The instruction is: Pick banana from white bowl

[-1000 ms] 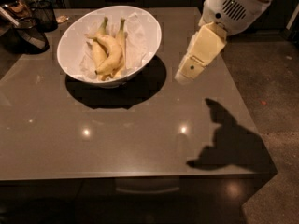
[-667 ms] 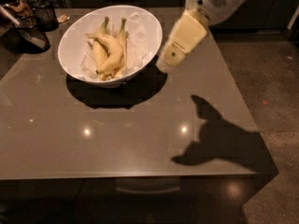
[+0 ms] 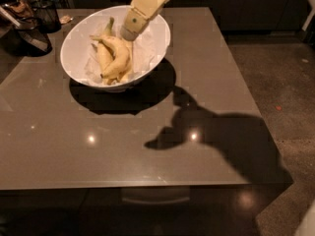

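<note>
The white bowl (image 3: pixel 78 48) stands on the grey table at the back left. A bunch of yellow bananas (image 3: pixel 113 58) lies inside it on crumpled white paper. My gripper (image 3: pixel 131 32) reaches down from the top of the view over the bowl's right half, its tip just above and right of the bananas' upper ends. It holds nothing that I can see.
The glossy grey table (image 3: pixel 147 146) fills most of the view, with its front edge near the bottom. Dark objects, including a dark container (image 3: pixel 30 33), stand at the back left corner. Dark floor (image 3: pixel 280 82) lies to the right.
My gripper has moved left, from beside the bowl's right rim to over the bowl above the bananas. Its shadow on the table has shifted left too.
</note>
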Robot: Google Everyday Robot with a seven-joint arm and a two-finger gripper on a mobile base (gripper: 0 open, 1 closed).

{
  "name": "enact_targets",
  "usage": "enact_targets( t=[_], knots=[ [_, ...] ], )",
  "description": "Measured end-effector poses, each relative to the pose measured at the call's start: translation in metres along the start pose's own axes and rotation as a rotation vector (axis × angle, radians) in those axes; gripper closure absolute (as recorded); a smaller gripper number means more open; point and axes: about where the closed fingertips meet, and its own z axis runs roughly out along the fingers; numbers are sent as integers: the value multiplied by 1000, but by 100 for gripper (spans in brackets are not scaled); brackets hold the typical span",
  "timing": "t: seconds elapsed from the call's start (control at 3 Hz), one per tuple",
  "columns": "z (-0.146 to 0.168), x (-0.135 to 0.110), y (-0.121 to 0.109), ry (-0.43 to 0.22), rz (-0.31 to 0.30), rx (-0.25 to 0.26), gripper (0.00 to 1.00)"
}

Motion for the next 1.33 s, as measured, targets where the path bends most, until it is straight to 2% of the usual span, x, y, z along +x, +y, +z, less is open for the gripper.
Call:
enact_targets(
  t=[0.33, 1.0, 1.33],
  knots=[
    [11, -12, -3, -13, 16, 7, 0],
    [45, -31, -26, 74, 57, 16, 0],
    [66, -38, -43, 110, 87, 15, 8]
  ],
)
